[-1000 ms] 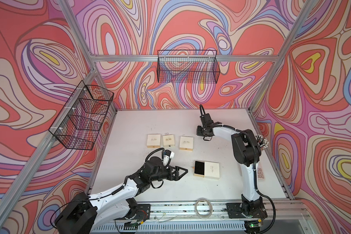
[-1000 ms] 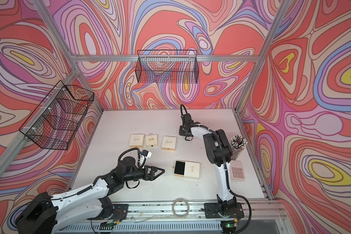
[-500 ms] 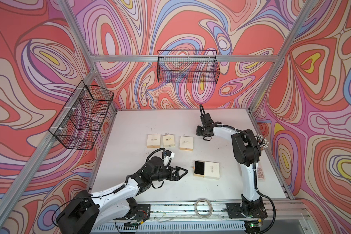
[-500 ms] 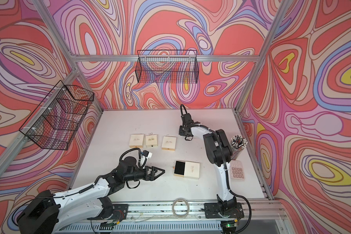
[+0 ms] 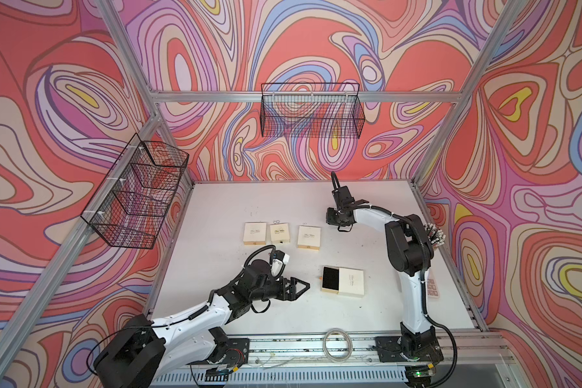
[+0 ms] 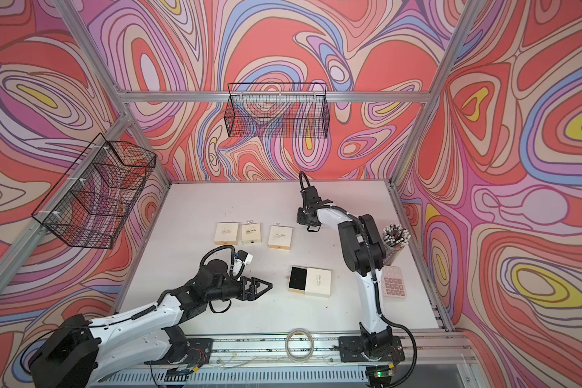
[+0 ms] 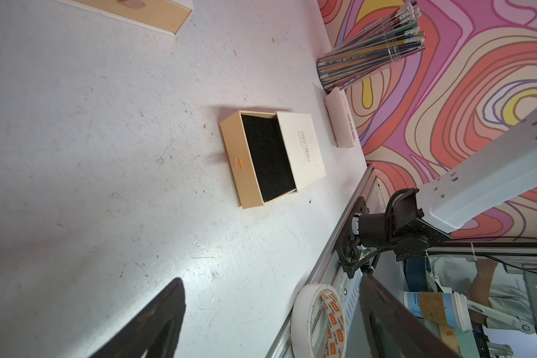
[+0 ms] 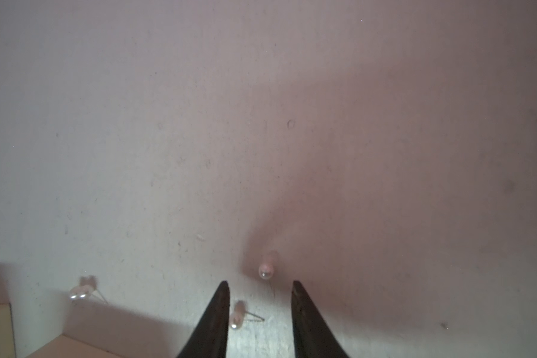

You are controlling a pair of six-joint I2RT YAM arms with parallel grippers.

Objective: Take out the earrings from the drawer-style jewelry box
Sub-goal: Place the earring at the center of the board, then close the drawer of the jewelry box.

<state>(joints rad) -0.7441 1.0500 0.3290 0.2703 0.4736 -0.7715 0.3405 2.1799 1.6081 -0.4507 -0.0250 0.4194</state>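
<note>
Pearl-white earrings [image 8: 266, 270] blurred by parted right jaws, seemingly ungripped; left jaws spread, cropped in wrist view.

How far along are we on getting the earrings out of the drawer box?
Done: the drawer is pulled out and its black lining looks bare; three earrings lie on the table. In hand: nothing. The right gripper is open over two earrings on the table; the left gripper is open and empty. Left: three more boxes sit shut, contents hidden.

Earrings [image 5: 276, 222] in both top views: specks, shape unreadable
</note>
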